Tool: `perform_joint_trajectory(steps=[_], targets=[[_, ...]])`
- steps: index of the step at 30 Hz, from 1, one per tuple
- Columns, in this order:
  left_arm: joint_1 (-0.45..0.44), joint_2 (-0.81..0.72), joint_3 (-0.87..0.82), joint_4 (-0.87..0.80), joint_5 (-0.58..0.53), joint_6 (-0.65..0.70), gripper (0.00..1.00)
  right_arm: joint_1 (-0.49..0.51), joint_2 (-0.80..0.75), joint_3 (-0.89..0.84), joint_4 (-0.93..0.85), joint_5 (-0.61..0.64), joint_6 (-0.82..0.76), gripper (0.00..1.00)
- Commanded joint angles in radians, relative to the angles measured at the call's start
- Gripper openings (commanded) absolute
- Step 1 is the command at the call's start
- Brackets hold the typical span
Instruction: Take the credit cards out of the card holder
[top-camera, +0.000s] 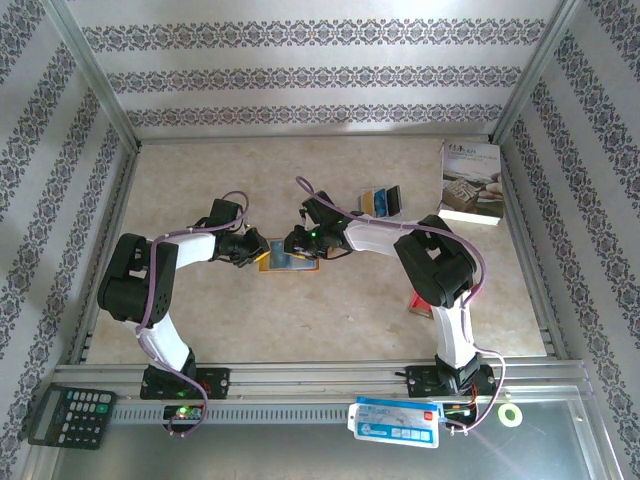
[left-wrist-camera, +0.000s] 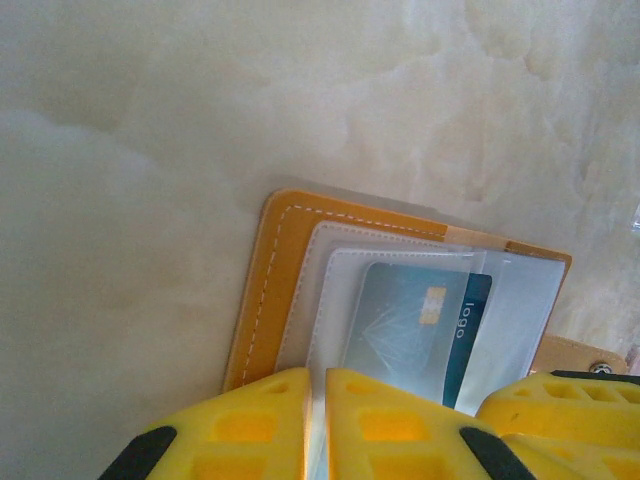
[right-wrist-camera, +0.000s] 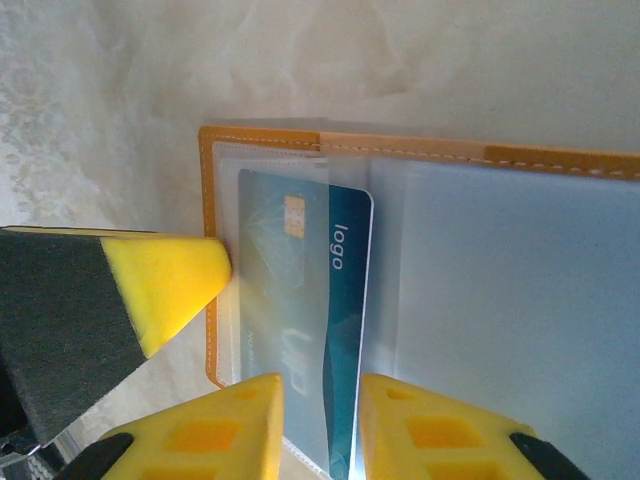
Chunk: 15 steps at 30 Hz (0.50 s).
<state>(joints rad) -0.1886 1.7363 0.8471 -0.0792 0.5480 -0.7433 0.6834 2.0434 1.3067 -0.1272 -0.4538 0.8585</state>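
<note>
The orange-tan card holder (top-camera: 290, 260) lies open on the table between both grippers, its clear sleeves up (left-wrist-camera: 270, 290) (right-wrist-camera: 500, 270). A blue-teal credit card (left-wrist-camera: 410, 325) (right-wrist-camera: 300, 300) marked "logo" sits partly inside a clear sleeve. My left gripper (top-camera: 255, 250) (left-wrist-camera: 317, 400) is shut on the holder's clear sleeve edge, and one of its fingertips (right-wrist-camera: 165, 280) shows in the right wrist view. My right gripper (top-camera: 300, 243) (right-wrist-camera: 322, 420) stands slightly open over the card's near end, with the card's dark strip in the gap. A few loose cards (top-camera: 380, 203) lie fanned farther back.
A white book (top-camera: 472, 183) lies at the back right. On the near rail sit a calculator (top-camera: 68, 412), a white-blue tag (top-camera: 398, 420) and a green tape ring (top-camera: 510, 413). Patterned walls close in the table on three sides.
</note>
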Motion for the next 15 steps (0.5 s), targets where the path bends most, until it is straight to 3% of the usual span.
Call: perform_joint_trajectory(steps=[1, 15], targets=[[-0.006, -0.006, -0.001, -0.065, -0.026, 0.020, 0.13, 0.006, 0.030, 0.033, -0.020, 0.006, -0.009, 0.27], [-0.008, -0.008, -0.005, -0.064, -0.025, 0.020, 0.13, 0.006, 0.053, 0.051, -0.038, 0.001, -0.018, 0.27]])
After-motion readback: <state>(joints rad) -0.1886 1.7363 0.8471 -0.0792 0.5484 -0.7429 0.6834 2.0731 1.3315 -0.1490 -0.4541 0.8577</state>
